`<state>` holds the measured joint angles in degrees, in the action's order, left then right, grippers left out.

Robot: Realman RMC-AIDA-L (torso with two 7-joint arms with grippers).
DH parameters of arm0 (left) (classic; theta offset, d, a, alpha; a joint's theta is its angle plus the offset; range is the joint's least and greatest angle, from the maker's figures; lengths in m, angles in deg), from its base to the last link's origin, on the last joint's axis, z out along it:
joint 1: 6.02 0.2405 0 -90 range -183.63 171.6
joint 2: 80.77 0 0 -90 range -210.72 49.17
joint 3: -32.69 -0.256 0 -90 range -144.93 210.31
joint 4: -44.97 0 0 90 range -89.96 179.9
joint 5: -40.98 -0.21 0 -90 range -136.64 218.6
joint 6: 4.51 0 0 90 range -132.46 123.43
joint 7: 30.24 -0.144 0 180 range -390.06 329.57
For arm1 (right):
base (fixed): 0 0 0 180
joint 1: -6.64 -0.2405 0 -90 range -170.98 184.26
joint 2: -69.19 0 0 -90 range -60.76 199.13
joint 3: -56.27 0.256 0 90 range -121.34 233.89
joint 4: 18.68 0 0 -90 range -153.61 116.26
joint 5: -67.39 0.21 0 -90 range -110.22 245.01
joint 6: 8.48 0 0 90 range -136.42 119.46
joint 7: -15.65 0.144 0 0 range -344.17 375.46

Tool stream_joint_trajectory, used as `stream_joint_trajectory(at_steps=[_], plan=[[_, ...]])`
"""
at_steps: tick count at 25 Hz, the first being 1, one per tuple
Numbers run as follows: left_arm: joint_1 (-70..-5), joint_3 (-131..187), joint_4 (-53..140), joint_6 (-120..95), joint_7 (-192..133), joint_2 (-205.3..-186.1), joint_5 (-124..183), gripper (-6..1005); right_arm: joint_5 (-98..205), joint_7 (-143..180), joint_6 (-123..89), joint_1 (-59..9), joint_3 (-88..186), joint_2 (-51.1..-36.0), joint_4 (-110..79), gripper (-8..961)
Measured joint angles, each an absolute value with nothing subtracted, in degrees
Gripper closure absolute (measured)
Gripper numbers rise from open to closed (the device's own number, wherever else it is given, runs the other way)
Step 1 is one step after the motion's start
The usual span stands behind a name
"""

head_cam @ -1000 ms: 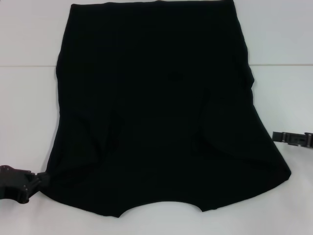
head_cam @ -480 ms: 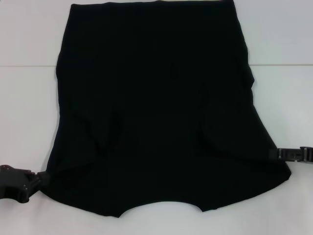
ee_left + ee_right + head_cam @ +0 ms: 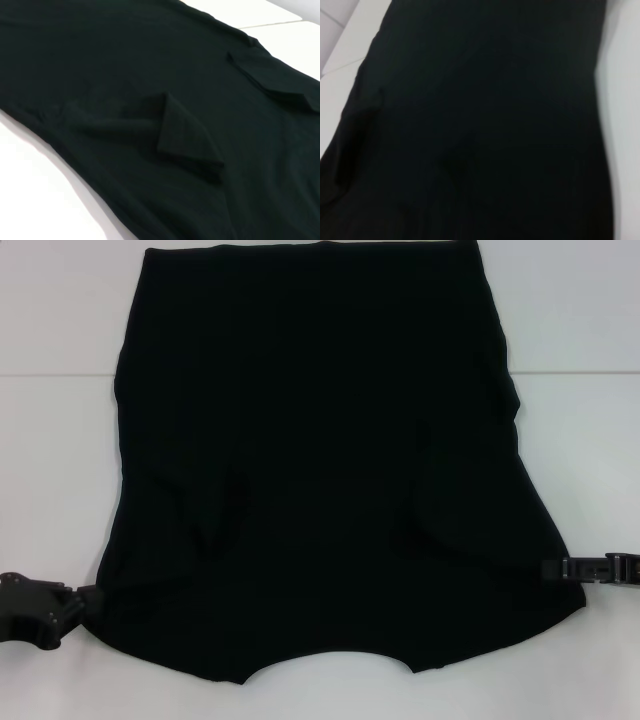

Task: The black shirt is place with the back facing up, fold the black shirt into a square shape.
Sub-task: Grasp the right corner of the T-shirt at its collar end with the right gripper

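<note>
Soft, light, limp plain black T-shirt (image 3: 320,470) flat on white bench (image 3: 50,470); sleeves already folded in. Left claw (image 3: 85,602) at its near corner, right claw (image 3: 560,567) at opposite edge; can't tell either's closure. Best pinched at those corners.

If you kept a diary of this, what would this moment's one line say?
black shirt: flat, sleeves folded in | left gripper: at near-left corner | right gripper: at right edge | table: white

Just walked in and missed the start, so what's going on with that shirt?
The robot is folding the black shirt, which lies spread flat on the white table with both sleeves already tucked inward. The left end effector sits at the shirt's near left corner, and the right end effector is at its right edge near the shoulder. Whether either has gripped the fabric can't be made out.
</note>
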<state>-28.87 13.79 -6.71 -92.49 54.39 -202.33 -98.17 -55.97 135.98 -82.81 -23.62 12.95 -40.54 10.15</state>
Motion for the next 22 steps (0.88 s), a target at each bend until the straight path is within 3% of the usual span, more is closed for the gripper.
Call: stream_joint_trajectory(at_steps=[7, 18, 22], plan=[[-29.08, 13.79, -6.71, -92.49, 54.39, -202.25, -98.03, 979, -56.05, 135.81, -85.3, -24.1, 12.92, -41.03, 10.31, 144], [-29.13, 13.79, -6.63, -92.32, 54.32, -202.23, -97.97, 978, -56.64, 135.96, -85.88, -24.85, 12.79, -41.48, 10.73, 242], [-29.13, 13.79, -6.62, -92.38, 54.31, -202.23, -97.97, 977, -57.11, 135.77, -85.29, -25.06, 12.77, -41.46, 10.65, 364]])
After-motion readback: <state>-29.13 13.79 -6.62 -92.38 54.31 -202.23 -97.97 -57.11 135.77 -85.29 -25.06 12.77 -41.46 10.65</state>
